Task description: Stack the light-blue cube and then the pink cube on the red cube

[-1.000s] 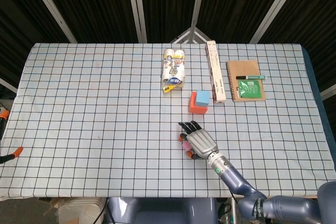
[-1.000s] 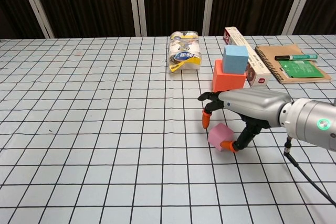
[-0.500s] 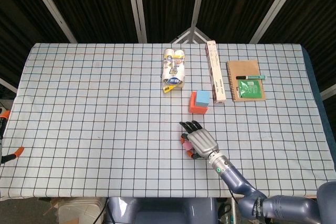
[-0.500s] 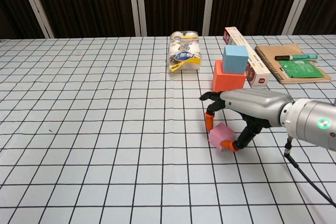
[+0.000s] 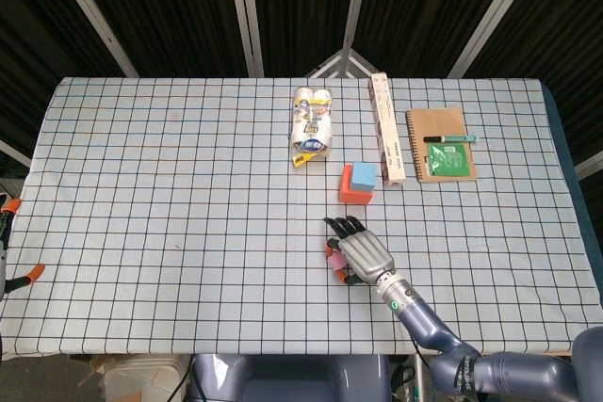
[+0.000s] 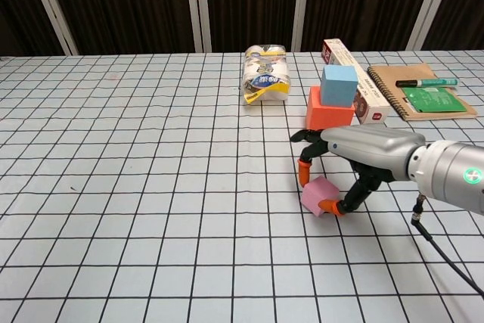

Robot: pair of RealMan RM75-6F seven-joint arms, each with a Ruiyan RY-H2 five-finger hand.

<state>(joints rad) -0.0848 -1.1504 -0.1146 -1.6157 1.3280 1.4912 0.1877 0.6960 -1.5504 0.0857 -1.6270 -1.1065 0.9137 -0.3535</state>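
Pinching the pink cube between a fingertip and thumb, the right robot hand has it right down at the surface, near the stack where the blue cube already sits on the red cube. That grip looks thin, just tips on two faces, so the cube could twist or pop out once lifted. The carry could also clip the blue cube and knock it off; left robot hand is only partly in view, at the far left edge.
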